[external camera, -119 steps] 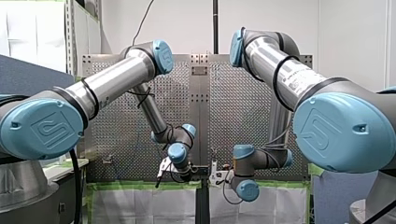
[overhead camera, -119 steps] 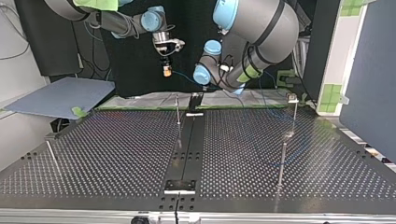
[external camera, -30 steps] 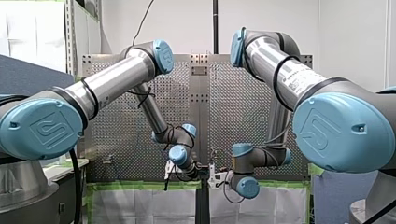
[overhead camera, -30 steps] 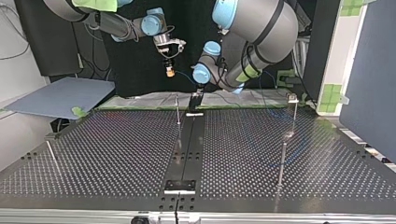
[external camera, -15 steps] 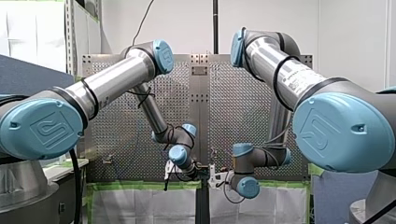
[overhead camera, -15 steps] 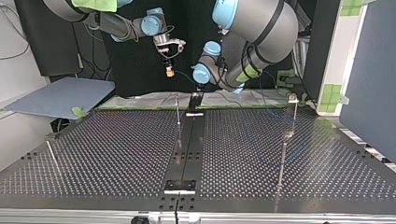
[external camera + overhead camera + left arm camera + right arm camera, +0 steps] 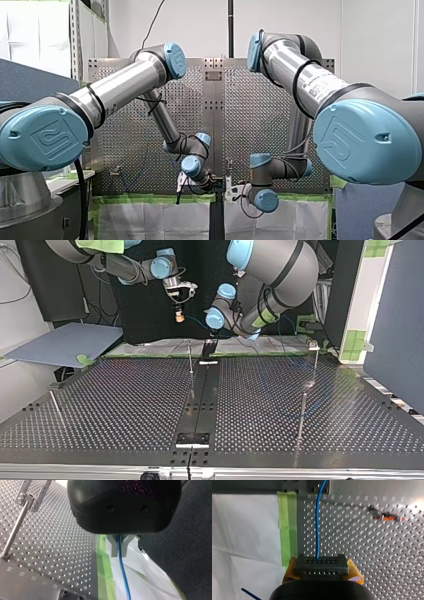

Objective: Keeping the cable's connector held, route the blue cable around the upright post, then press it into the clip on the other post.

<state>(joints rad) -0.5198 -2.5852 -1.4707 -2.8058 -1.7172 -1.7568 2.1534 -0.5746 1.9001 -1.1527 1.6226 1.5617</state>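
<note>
1. Seen from across the desk, its dark perforated top fills the foreground. A black rail runs down the middle, away from the viewer.
2. Nearest the viewer stand 2 thin metal posts, well apart. The left post is near the top view's left edge and the right post is towards its right.
3. Further back, a slim centre post stands upright just beside the rail, near the desk's far edge. Level with it, at the view's right, stands the clip post, with a small metal clip at its top.
4. Along the far edge lies a white sheet bordered by green tape.
5. Above that edge, my left tool, which is black, points down towards the rail's far end. In the left wrist view its 2 metal fingers are closed on the blue cable. The cable runs out from between them and on over the white sheet.
6. Farthest back and higher in the air, at the view's left of my left tool, hangs my right tool. Its yellow-orange pads clamp a dark grey connector from both sides. The blue cable leaves the connector's middle and runs straight ahead above the perforated desk, beside the green tape.
</note>
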